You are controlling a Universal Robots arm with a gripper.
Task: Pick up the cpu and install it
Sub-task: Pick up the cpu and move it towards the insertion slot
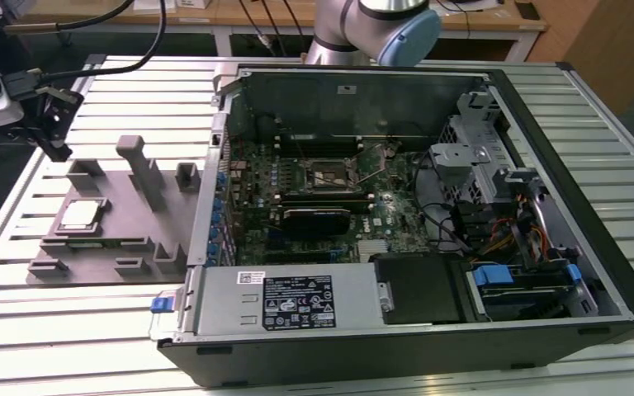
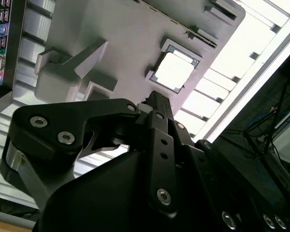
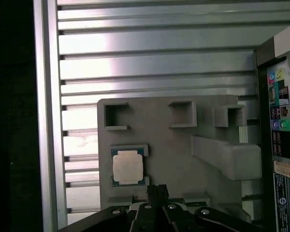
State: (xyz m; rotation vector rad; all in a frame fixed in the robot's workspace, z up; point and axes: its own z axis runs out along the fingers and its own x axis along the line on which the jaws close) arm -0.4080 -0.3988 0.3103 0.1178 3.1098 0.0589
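Observation:
The cpu point(image 1: 80, 216) is a small square chip with a silvery lid. It lies flat in a square recess of the grey plastic tray point(image 1: 108, 247) on the exterior view's left. Both wrist views show the cpu point(image 2: 173, 71) point(image 3: 127, 167) a short way beyond my fingertips. My gripper point(image 1: 57, 148) hangs in the air above the tray's far corner, apart from the chip. Its black fingers point(image 3: 157, 189) stand together, shut on nothing. The black-framed socket point(image 1: 332, 175) sits in the middle of the motherboard inside the open computer case point(image 1: 581, 247).
The tray point(image 3: 174, 145) carries upright posts and a raised block point(image 3: 227, 157) beside the chip. The case's wall point(image 1: 212, 190) rises just past the tray. A slatted metal table point(image 1: 30, 330) holds everything. The arm's base point(image 1: 366, 33) stands behind the case.

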